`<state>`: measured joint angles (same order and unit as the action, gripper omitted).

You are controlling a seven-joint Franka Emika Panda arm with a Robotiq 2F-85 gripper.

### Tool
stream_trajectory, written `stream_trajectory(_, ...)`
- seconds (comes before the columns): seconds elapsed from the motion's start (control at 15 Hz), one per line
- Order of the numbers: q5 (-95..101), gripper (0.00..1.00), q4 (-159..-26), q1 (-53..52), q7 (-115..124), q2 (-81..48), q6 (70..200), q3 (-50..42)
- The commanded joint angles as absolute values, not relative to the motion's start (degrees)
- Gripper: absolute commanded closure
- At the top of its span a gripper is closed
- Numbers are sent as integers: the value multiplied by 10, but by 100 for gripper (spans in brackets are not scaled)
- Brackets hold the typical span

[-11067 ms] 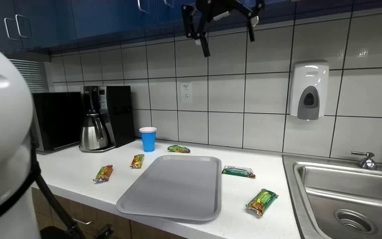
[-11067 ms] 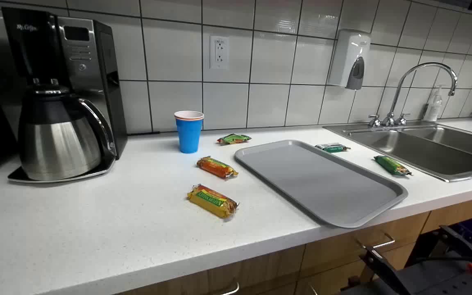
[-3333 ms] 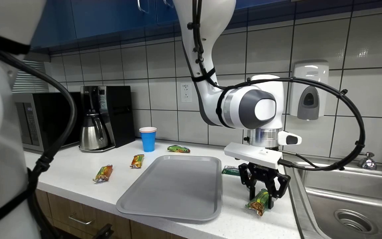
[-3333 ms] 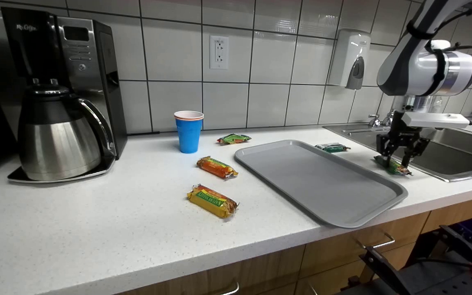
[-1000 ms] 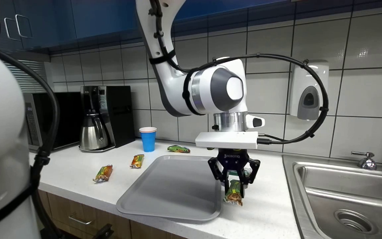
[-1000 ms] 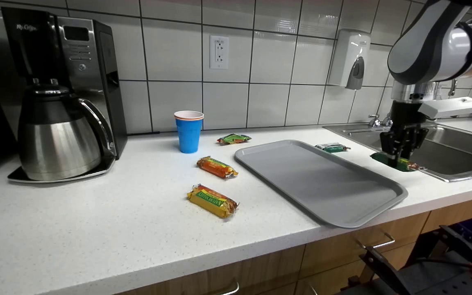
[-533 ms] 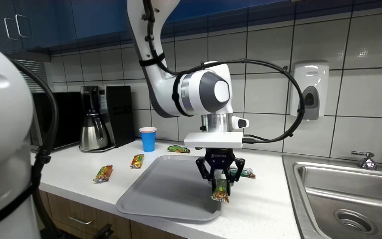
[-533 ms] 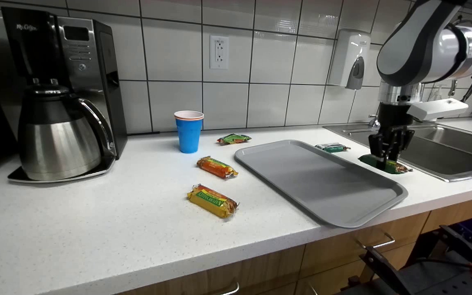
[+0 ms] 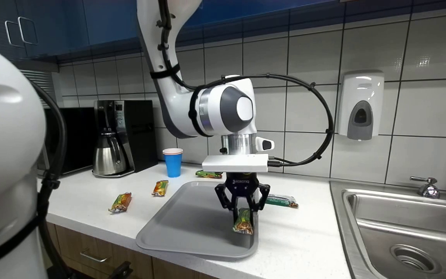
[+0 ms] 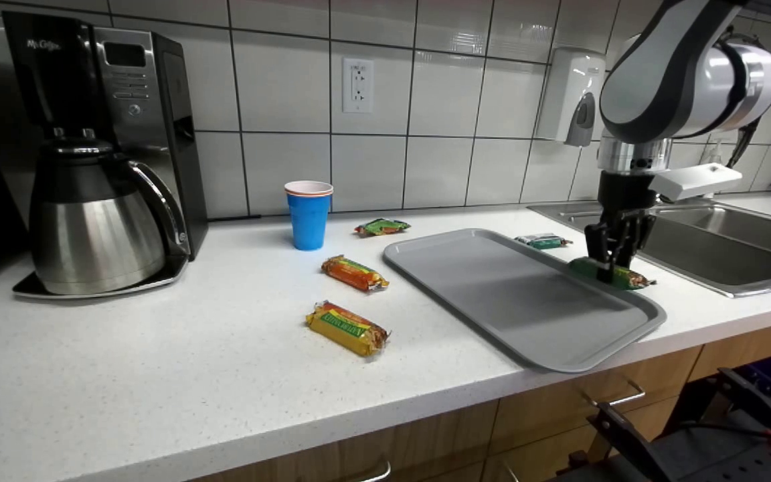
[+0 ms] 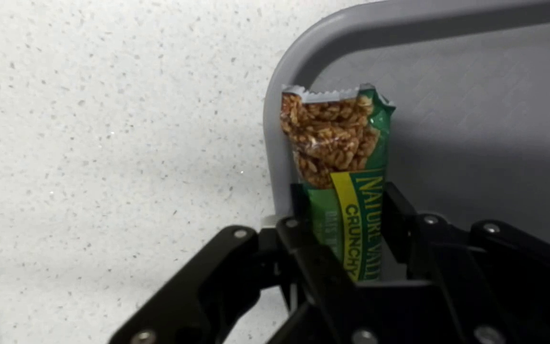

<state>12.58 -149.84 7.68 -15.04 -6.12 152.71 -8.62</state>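
The arm [image 9: 180,106] is bent out over the side of a gray tray [image 9: 188,230], gripper [image 9: 243,220] pointing straight down. Well apart there's a blue cup [image 10: 309,221], looks like another's nested in it. The gripper's fingers are snug around a green granola bar [image 11: 339,177], right above the tray's rim near a corner.

The tray [image 9: 192,228] lies on the counter [image 9: 300,244], and over its right rim, in both exterior views, the gripper [image 9: 243,220] holds a snack bar [image 11: 344,191]. Left of the tray lies a middle bar [image 10: 355,273], with a front bar [image 10: 347,328] farther out. Just behind the tray lies a rear bar [image 10: 382,227]; behind and left of the tray stand a cup [image 10: 308,221] and, farther left, a coffee maker [image 10: 108,161]. Right of the tray, near its back end, lies a side bar [image 10: 544,242]; the sink [image 9: 341,207] sits farther right. A soap dispenser [image 9: 361,104] hangs behind and above the tray.
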Motion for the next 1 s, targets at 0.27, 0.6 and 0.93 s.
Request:
stream_trajectory(0.27, 109, 84, -1519, 69, -155, -61, 1536, -67)
stream_trajectory(0.6, 109, 27, -1522, 70, -159, -56, 1534, -67)
stream_trajectory(0.93, 119, 0, -1520, 70, -152, -43, 1523, -71)
